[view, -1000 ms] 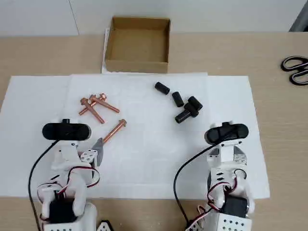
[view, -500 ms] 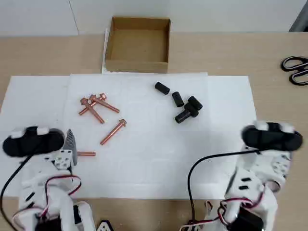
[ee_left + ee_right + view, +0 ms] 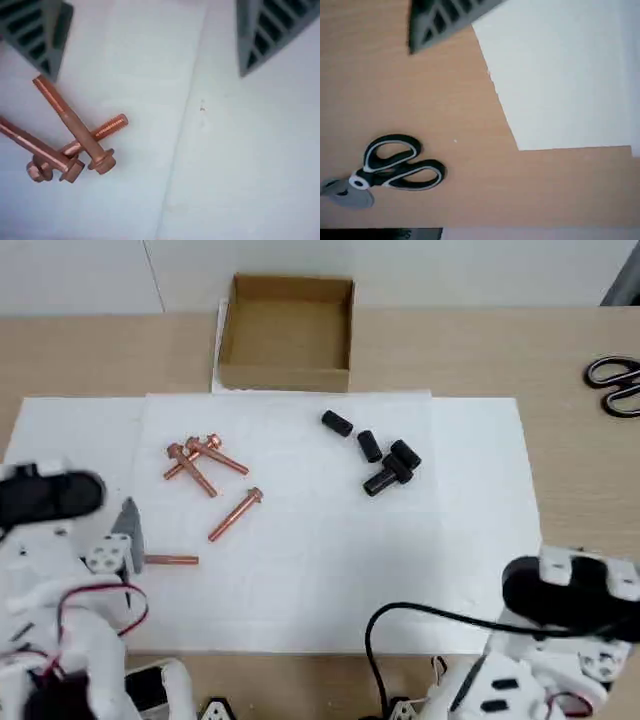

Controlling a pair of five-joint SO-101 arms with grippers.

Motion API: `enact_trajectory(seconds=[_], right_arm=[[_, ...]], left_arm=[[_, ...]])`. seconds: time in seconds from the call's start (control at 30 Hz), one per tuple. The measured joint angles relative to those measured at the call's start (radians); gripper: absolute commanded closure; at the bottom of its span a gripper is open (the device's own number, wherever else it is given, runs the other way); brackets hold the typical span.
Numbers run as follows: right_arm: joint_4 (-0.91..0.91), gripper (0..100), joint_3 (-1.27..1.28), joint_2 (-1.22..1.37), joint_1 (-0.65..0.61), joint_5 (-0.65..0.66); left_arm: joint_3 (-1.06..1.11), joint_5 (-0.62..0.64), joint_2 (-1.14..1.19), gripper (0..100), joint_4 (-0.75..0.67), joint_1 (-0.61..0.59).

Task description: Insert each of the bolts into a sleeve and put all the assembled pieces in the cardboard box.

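High view, bolts (image 3: 236, 516), sleeves (image 3: 371, 446) outside cardboard box (image 3: 285, 377)

jaws apart | three bolts (image 3: 75, 130) crossed, heads together | on white sheet (image 3: 235, 160)

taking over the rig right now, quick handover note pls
Left gripper: open, empty, above the white paper by the bolts.
Right arm: low at the table's near right side; grip state can't be told.
All five bolts lie loose on the paper's left. The black sleeves are bunched to the right. The cardboard box is empty at the far edge.
Done: nothing. Left: sleeve every bolt, box them all.
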Motion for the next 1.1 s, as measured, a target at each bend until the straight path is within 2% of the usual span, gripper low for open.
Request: enact_trajectory(seconds=[0.2, 0.3, 0.4, 0.5, 0.63, 0.87, 1.1], right_arm=[[0.164, 82.9, -0.245, 0.264, 0.000, 0.000], [0.279, 82.9, -0.396, 0.468, 0.000, 0.000], [0.319, 82.9, -0.482, 0.675, -0.014, 0.000], [0.333, 82.9, -0.491, 0.833, -0.069, 0.000], [0.336, 82.9, -0.491, 0.873, -0.190, 0.000], [0.339, 82.9, -0.494, 1.053, -0.344, -0.084], [0.339, 82.9, -0.496, 1.264, -0.465, -0.094]], left_arm=[[-0.150, 0.000, 0.235, 78, 0.068, 0.000], [-0.158, 0.000, 0.281, 78, 0.071, 0.000], [-0.158, 0.000, 0.293, 78, 0.071, 0.006], [-0.158, 0.000, 0.293, 78, 0.071, 0.040], [-0.158, 0.000, 0.299, 78, 0.071, 0.080], [-0.158, 0.000, 0.299, 78, 0.071, 0.086], [-0.158, 0.000, 0.299, 78, 0.071, 0.086]])
